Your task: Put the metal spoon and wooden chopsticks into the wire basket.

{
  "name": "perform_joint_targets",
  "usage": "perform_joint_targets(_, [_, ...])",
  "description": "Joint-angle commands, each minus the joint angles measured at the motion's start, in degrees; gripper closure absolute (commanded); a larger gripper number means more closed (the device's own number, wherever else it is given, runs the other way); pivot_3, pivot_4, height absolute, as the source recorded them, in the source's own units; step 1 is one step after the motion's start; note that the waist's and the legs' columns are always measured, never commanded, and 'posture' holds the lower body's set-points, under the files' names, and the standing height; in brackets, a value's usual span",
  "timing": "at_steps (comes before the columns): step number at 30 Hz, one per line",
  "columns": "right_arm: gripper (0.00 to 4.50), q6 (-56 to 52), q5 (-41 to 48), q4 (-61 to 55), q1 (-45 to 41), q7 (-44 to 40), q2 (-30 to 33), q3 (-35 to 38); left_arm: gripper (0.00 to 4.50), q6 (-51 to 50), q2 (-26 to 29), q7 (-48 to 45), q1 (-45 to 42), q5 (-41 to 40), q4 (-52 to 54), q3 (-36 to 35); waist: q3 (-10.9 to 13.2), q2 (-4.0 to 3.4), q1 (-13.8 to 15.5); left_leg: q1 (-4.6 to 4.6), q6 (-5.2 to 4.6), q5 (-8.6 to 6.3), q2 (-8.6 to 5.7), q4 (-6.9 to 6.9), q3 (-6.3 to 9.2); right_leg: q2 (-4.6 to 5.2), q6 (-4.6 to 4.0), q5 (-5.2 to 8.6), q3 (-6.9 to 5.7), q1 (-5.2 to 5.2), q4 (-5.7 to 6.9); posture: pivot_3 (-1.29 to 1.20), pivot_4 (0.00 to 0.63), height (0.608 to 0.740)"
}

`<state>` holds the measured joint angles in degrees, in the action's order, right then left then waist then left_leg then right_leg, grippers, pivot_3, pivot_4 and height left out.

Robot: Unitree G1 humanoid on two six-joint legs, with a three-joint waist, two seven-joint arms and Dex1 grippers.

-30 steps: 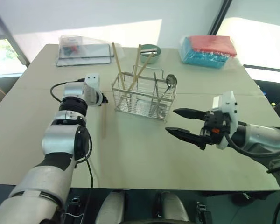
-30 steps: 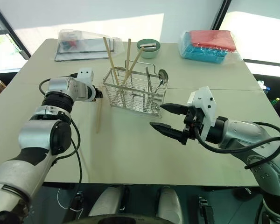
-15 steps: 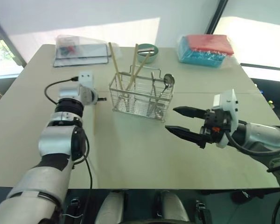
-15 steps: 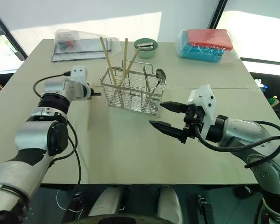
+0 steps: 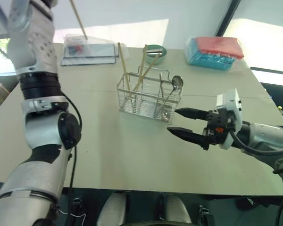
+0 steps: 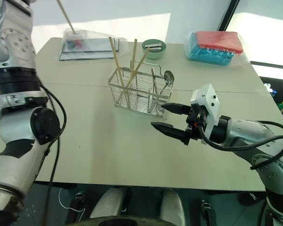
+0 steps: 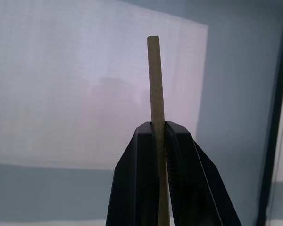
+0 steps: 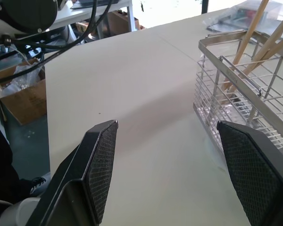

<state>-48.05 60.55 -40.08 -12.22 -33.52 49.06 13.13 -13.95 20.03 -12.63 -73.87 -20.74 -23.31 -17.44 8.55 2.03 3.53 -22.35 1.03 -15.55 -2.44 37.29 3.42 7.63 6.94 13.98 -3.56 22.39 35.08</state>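
Note:
The wire basket [image 5: 132, 101] stands mid-table with three wooden chopsticks [image 5: 124, 66] leaning upright in it. The metal spoon [image 5: 177, 83] stands in its right end, bowl up. Another wooden chopstick [image 7: 154, 80] is pinched between the fingers of my left gripper [image 7: 158, 125], which is shut on it and raised high above the table's left side. Its lower end [image 5: 79, 20] hangs above the far-left items. My right gripper [image 5: 172, 121] hovers open just right of and in front of the basket [image 8: 236, 80], with nothing between its fingers.
A small green bowl [image 5: 154, 50] sits behind the basket. A clear plastic packet [image 5: 87, 49] lies at the far left and a red and blue packet [image 5: 217, 52] at the far right. Bare tabletop [image 5: 122, 141] spreads in front of the basket.
My left arm has swung sharply upward, lifting the chopstick off the table beside the basket. The right gripper has stayed where it was, still open.

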Motion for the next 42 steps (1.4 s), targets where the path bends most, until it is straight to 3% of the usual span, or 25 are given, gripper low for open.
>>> perform_joint_targets(1, [1.01,-0.1,1.3,-1.6,-0.6,1.6,0.4,1.4,4.44,-2.2,-2.6,-2.5,3.6,-0.9,5.6,3.6,0.0,-0.03,0.0,0.0,-0.01,0.01,0.02,0.0,0.0,-0.04,0.0,0.0,0.0,0.0,0.01,0.0,0.15,0.667])
perform_joint_targets(8, [1.01,-0.2,2.7,-2.8,0.8,4.6,0.0,1.9,4.44,-5.0,-7.0,-4.7,11.5,-0.8,11.8,8.5,0.0,-0.02,-1.3,-0.09,-0.1,-0.02,0.02,0.03,-0.01,-0.05,-0.02,0.0,0.01,0.07,-0.01,0.0,0.15,0.667])
perform_joint_targets(21, [1.01,0.7,2.7,-2.1,1.5,6.4,-0.4,2.5,4.44,-6.1,-9.7,-4.4,19.4,0.6,14.0,11.3,0.0,-0.04,-1.2,-0.09,-0.15,-0.04,0.03,0.06,0.01,-0.07,-0.03,0.01,0.01,0.06,-0.01,0.0,0.15,0.667])
perform_joint_targets(25, [1.01,0.8,2.5,-1.7,1.1,6.4,-0.5,2.4,3.01,-7.1,-10.3,-4.3,20.0,-0.4,14.2,10.6,0.0,-0.04,-1.2,-0.09,-0.17,-0.04,0.02,0.07,0.02,-0.07,-0.03,0.01,0.0,0.04,-0.02,0.0,0.15,0.667])
perform_joint_targets(31, [1.01,0.9,1.8,-0.9,0.5,5.9,-0.5,1.9,0.06,-9.6,-10.8,-2.5,19.6,-2.6,15.8,8.6,0.0,-0.04,-1.2,-0.09,-0.17,-0.05,0.02,0.07,0.02,-0.07,-0.03,0.01,0.01,0.05,-0.02,0.0,0.15,0.667])
perform_joint_targets(38, [1.01,1.5,-0.8,1.3,-0.7,3.8,-0.3,0.7,0.06,-12.3,-8.0,-0.8,15.7,-4.6,15.6,4.9,0.0,-0.05,-1.3,-0.08,-0.17,-0.04,0.03,0.06,0.02,-0.1,-0.03,0.01,0.0,0.06,-0.02,0.0,0.15,0.667])
perform_joint_targets(40, [1.01,2.1,-2.4,2.9,-1.3,2.3,-0.1,0.2,0.06,-18.3,-1.3,-6.2,11.9,-8.5,13.7,2.4,0.0,-0.03,-1.4,-0.09,-0.17,-0.04,0.04,0.06,0.03,-0.12,-0.03,0.01,0.0,0.07,-0.01,0.0,0.15,0.667])
perform_joint_targets(42, [1.01,2.9,-4.4,5.5,-2.1,0.1,0.6,0.2,0.06,-22.6,9.6,-19.6,11.4,-10.4,13.1,3.9,0.1,-0.1,-2.5,-0.11,-0.17,-0.04,0.1,0.04,0.0,-0.23,-0.03,0.01,0.02,0.15,0.01,0.0,0.15,0.667])
